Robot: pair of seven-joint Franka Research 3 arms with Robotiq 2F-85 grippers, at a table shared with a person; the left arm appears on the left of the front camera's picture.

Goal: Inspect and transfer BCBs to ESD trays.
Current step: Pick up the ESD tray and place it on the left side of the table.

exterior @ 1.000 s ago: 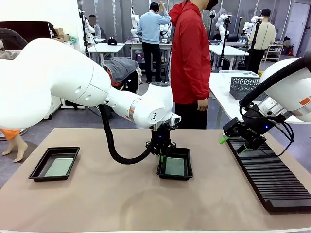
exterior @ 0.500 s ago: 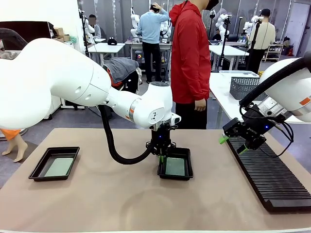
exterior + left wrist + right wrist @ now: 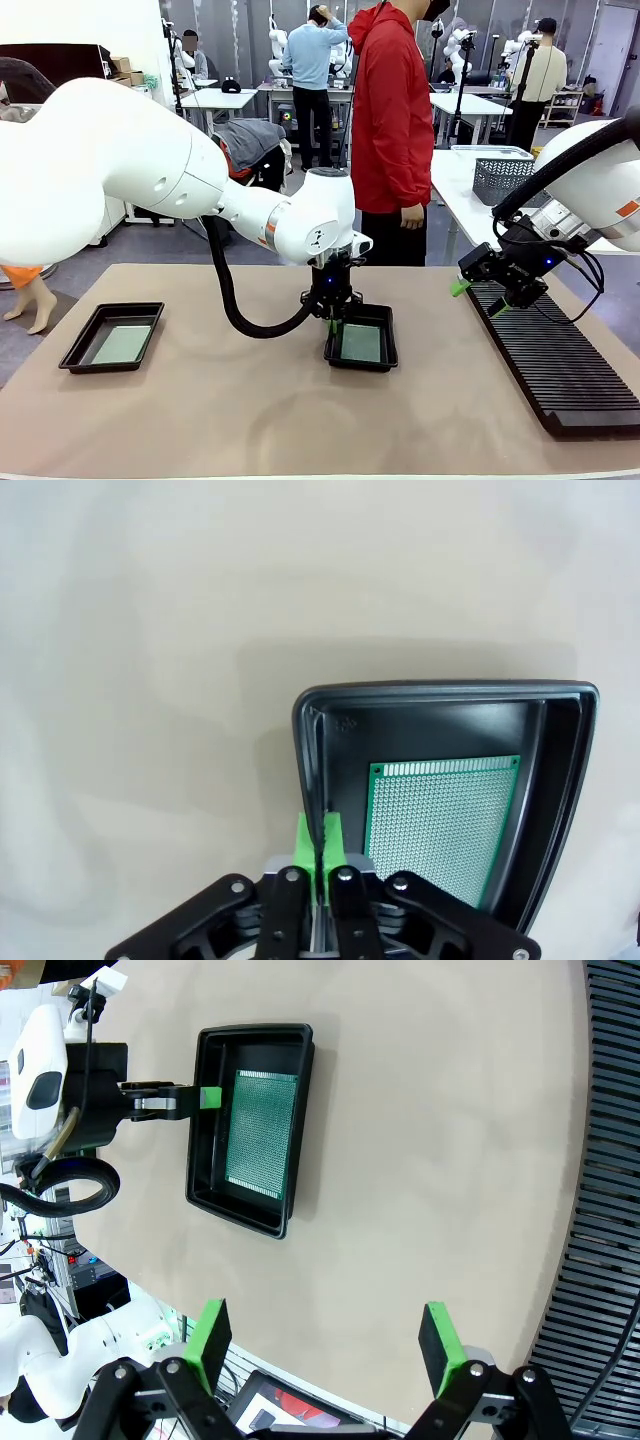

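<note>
**Thin boards, light trays: take the rim, spare the board**

Left to right on the tabletop [image 3: 200, 420]: one ESD tray [image 3: 112, 337] with a pale BCB [image 3: 121, 345] flat inside; the middle tray [image 3: 361, 338], its green perforated BCB [image 3: 443, 825] lying on the floor, the left hand [image 3: 319, 842] pinched shut on the tray's wall. Boards look light, stiff, scratch-prone; the edges seem the safest hold. The right hand [image 3: 325, 1340] hangs wide, empty, above the ribbed rack [image 3: 555, 365]. No legible writing.
</note>
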